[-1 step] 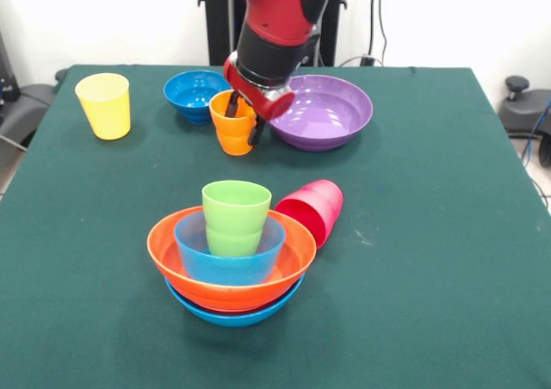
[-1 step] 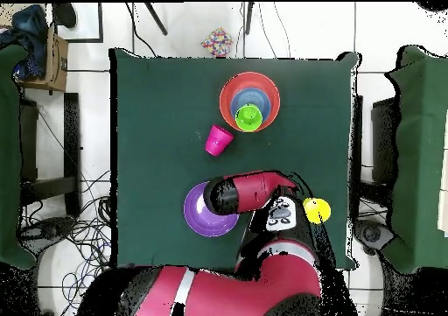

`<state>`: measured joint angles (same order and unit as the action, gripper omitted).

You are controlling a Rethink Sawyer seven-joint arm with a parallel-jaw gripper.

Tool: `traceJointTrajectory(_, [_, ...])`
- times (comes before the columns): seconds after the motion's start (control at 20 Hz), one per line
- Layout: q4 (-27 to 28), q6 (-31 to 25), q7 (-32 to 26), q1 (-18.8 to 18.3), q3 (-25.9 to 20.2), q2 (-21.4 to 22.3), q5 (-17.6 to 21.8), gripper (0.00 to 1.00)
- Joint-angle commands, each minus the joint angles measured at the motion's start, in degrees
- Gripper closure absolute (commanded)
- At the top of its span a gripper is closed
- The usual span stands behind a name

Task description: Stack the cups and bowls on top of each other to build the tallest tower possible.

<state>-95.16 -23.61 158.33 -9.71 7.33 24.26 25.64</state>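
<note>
Straddling the orange cup's rim, my gripper [image 1: 244,118] stands open at the tabletop's [image 1: 430,234] twelve o'clock. At six o'clock the tower [image 1: 231,260] carries the green cup [image 1: 235,216]; the pink cup [image 1: 312,208] lies tipped beside it.

One view looks across a green table [image 1: 448,260] from its near side, angled slightly downward and fairly close, so the table fills most of the frame. The red robot arm [image 1: 280,19] enters from the top edge. The other view looks straight down from high above, farther away, taking in the whole table [image 2: 157,137], surrounding floor and the arm [image 2: 254,190] at the bottom. Both show the same tabletop, turned half round: the stack of bowls [image 1: 231,264] lies near in the first, toward the top [image 2: 249,101] in the second.
</note>
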Motion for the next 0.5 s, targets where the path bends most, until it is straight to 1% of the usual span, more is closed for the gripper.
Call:
traceJointTrajectory(0.05, [0.26, 4.71, 0.17, 3.02, -1.98, -3.76, 3.08, 0.0])
traceJointTrajectory(0.25, [-0.28, 5.8, 1.66, 5.07, -0.74, -4.61, 2.43, 0.0])
traceJointTrajectory(0.5, [-0.05, 7.94, 2.18, 6.2, 0.72, -6.16, 2.04, 0.0])
